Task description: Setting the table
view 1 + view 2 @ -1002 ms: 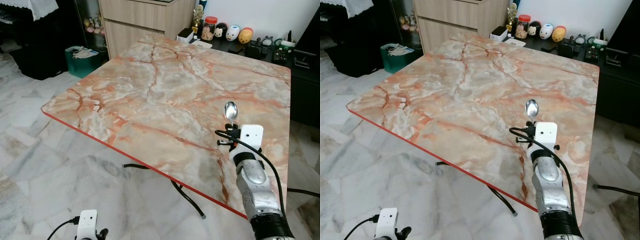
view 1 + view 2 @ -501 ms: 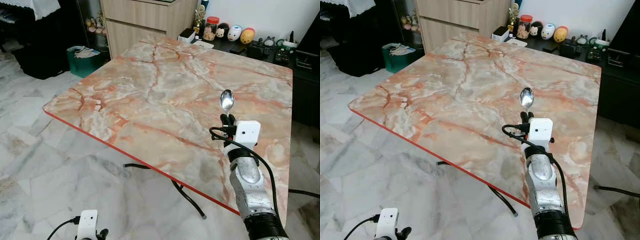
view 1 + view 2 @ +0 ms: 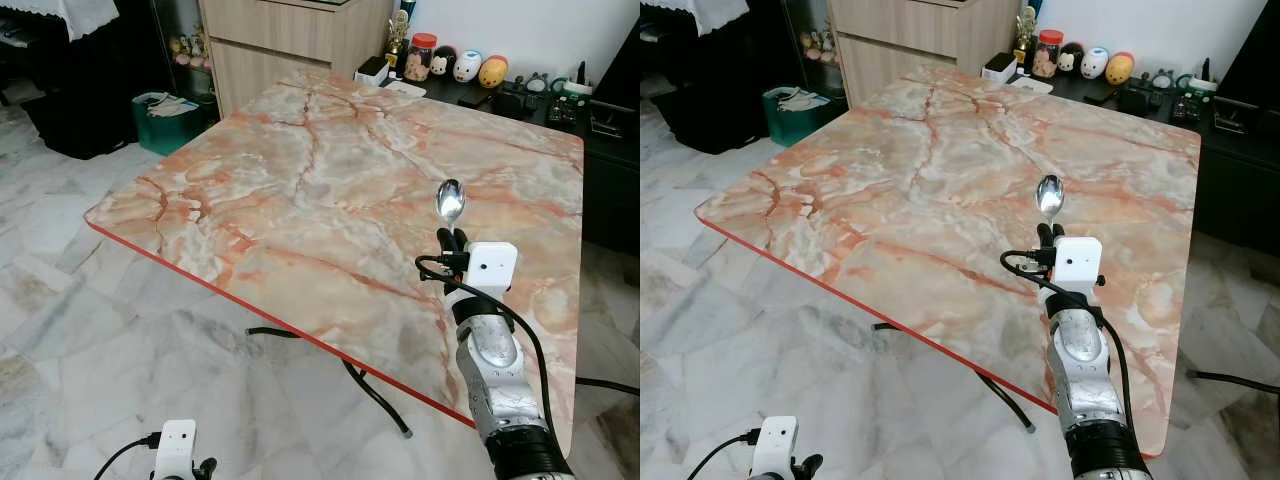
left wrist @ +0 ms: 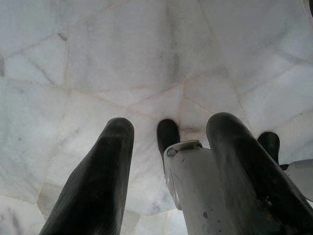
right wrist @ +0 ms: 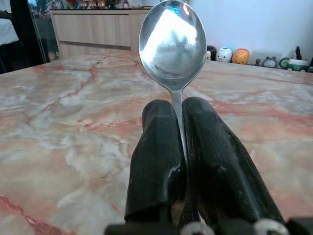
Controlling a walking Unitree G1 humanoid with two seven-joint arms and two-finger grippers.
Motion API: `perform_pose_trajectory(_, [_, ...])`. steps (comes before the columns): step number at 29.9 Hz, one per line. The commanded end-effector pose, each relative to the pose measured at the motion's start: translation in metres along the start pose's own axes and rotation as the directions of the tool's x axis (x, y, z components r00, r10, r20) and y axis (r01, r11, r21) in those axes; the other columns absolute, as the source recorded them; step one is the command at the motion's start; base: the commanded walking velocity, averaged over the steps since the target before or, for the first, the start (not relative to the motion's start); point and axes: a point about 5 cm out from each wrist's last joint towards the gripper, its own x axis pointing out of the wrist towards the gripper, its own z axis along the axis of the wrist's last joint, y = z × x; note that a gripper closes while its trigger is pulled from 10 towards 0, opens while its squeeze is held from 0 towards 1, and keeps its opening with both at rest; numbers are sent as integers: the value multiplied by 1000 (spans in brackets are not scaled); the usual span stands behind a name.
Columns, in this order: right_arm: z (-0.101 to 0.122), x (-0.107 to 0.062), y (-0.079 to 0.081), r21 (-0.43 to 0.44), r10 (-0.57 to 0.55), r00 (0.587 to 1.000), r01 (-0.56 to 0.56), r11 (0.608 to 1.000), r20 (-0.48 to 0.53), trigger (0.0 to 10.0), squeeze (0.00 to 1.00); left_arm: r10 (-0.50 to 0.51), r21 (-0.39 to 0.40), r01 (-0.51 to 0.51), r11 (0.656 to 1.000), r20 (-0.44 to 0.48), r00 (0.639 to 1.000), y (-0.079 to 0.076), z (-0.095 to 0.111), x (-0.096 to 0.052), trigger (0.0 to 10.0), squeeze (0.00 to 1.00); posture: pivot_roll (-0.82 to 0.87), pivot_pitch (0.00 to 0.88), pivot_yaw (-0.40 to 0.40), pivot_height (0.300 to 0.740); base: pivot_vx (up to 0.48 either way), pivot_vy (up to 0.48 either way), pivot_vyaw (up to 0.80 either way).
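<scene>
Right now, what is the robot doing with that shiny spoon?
The robot is setting the table. Its right gripper is shut on the handle of a metal spoon, holding it above the pink marble table with the bowl end pointing away from the robot. The spoon has not been put down yet. The left gripper hangs low by the robot's side, fingers apart, over the white marble floor.

One table, one spoon, a row of small figures

One marble table (image 3: 330,190), one spoon (image 3: 449,203), one red-lidded jar (image 3: 419,55). Three round toy figures (image 3: 466,66) on the dark sideboard (image 3: 530,110), possibly more, too small to tell. One green bin (image 3: 165,122), one wooden cabinet (image 3: 290,40).
</scene>
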Motion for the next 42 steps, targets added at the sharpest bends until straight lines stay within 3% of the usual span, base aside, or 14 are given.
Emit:
perform_pose_trajectory(1, [4,2,0,5,-8,1000,8,1000,23,10000,0,4,17,-3,1000,-24,1000,1,-7,-1,10000,0,-63,0,-45,740,0,0,0])
perform_pose_trajectory(17, [2,0,-4,-13,-18,1000,18,1000,16,10000,0,-6,25,7,1000,-25,1000,1,-10,-2,10000,0,-71,0,-40,740,0,0,-632])
perform_pose_trajectory(42, [20,17,4,-49,4,997,-1,999,75,10000,0,7,14,-7,1000,-9,1000,3,-4,-1,10000,0,-84,0,-29,740,0,0,-769])
